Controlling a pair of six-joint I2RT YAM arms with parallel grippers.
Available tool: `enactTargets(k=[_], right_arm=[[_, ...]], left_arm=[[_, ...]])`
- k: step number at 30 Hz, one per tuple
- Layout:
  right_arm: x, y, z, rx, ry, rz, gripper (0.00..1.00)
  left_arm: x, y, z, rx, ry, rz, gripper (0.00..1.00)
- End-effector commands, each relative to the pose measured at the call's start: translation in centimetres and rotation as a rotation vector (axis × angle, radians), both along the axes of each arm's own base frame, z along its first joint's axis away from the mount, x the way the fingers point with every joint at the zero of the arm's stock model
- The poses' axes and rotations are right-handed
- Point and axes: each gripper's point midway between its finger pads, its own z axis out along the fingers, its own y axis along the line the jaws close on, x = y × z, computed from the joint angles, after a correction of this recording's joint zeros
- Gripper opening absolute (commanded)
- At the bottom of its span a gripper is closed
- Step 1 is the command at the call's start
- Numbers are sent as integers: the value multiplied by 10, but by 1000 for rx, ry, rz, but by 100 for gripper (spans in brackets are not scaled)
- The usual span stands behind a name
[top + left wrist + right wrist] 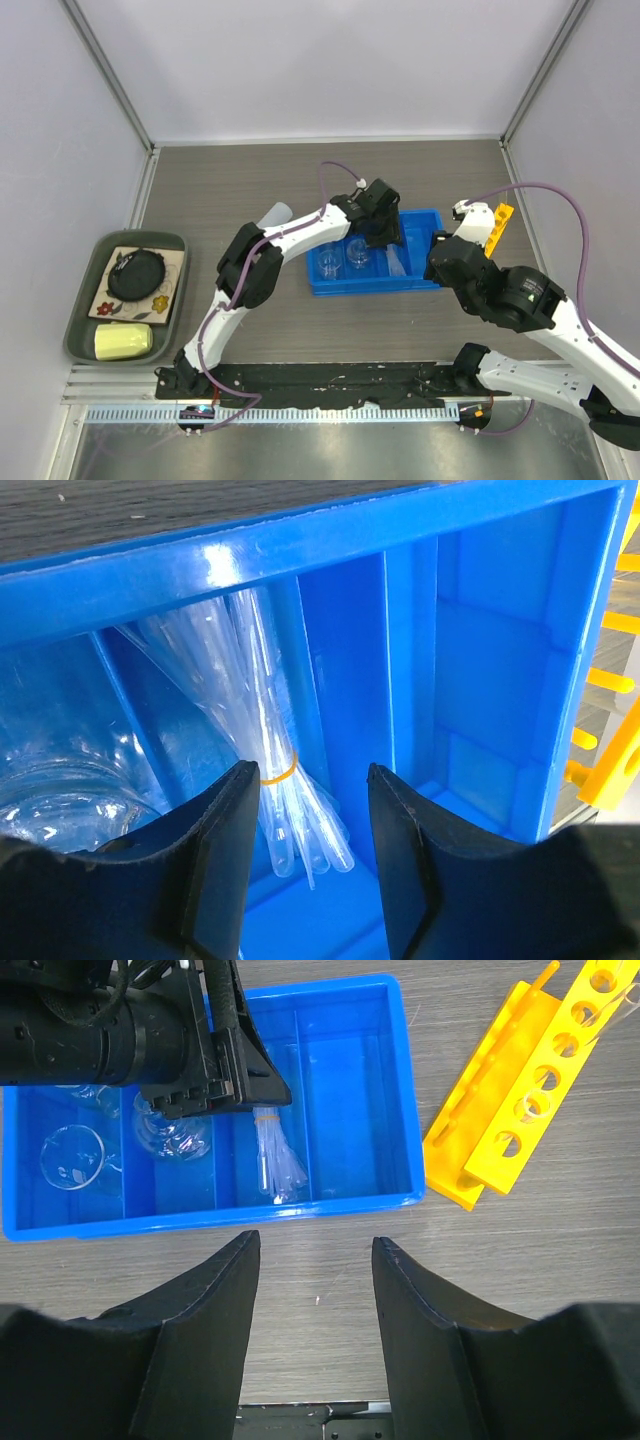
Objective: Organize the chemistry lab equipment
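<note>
The left gripper (305,780) hangs over the blue bin (500,680) with its jaws moderately apart and nothing between them. The bundle of clear pipettes (285,800), bound by a yellow band, lies in the bin just beyond the jaws, toward 11 o'clock from their gap. It passes behind the tip of the left-hand finger (225,860). Whether it touches that finger cannot be told.

The right wrist view shows what the left wrist view cannot: the whole bin (350,1090) and its compartments. The pipettes (275,1155) lie in the third compartment from the left, the left gripper (262,1085) at their 12 o'clock end. A flask (170,1135) sits in the second compartment, a beaker (70,1155) in the first. In the left wrist view only a curved edge of glass (60,780) shows at 9 o'clock.

The right gripper (315,1245) hovers over the bare counter (330,1280) with jaws half open, holding nothing, and the bin lies at its 12 o'clock. The yellow holed rack (520,1100) stands upright on the counter at 3 o'clock from the bin, just beside it.

From above, the left arm reaches across the bin (375,285) and hides its middle. A dark green tray (80,290) sits well apart at 9 o'clock.
</note>
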Motion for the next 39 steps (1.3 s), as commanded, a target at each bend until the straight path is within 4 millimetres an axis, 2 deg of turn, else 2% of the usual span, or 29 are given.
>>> enactTargets(k=[1, 4, 6, 12, 13, 16, 17, 20, 24, 25, 26, 27, 28, 29, 30, 32, 33, 39], right_arm=[[4, 5, 6, 43, -29, -5, 54], [5, 5, 8, 42, -33, -2, 54], [6, 7, 9, 40, -34, 2, 54], [14, 16, 12, 14, -39, 15, 54], [16, 18, 12, 16, -41, 18, 54], [20, 27, 11, 23, -39, 35, 54], [22, 34, 12, 39, -39, 47, 54], [27, 50, 6, 47, -17, 87, 54], [34, 70, 2, 63, 1, 122, 53], [35, 76, 4, 77, -5, 135, 53], [36, 80, 3, 79, -4, 140, 53], [37, 84, 2, 84, -2, 151, 53], [38, 89, 4, 94, -8, 161, 53], [39, 93, 1, 88, 1, 171, 53], [39, 97, 1, 93, 5, 181, 53], [38, 111, -1, 101, 8, 212, 53], [38, 116, -1, 103, 9, 222, 53], [31, 150, -4, 66, 6, 288, 54]], left_arm=[[-3, 2, 46, -30, -57, -29, 52], [-6, 4, 64, -28, -79, -44, 52], [-7, 4, 83, -39, -105, -55, 51], [-12, 19, 133, -26, -172, -94, 50], [-16, 26, 143, -17, -179, -97, 50], [-21, 42, 154, 26, -198, -103, 50], [-17, 53, 166, 39, -235, -85, 50], [-15, 81, 179, 82, -252, -53, 50], [-5, 128, 178, 157, -236, 9, 48], [-5, 139, 169, 186, -218, 18, 47], [-6, 150, 175, 186, -229, 33, 47], [1, 164, 173, 199, -230, 59, 48], [1, 175, 162, 228, -209, 68, 48], [3, 185, 161, 235, -207, 83, 50], [8, 204, 157, 254, -200, 101, 52], [10, 220, 153, 266, -184, 101, 59], [13, 236, 148, 290, -171, 110, 61], [15, 290, 124, 471, -134, 44, 69]])
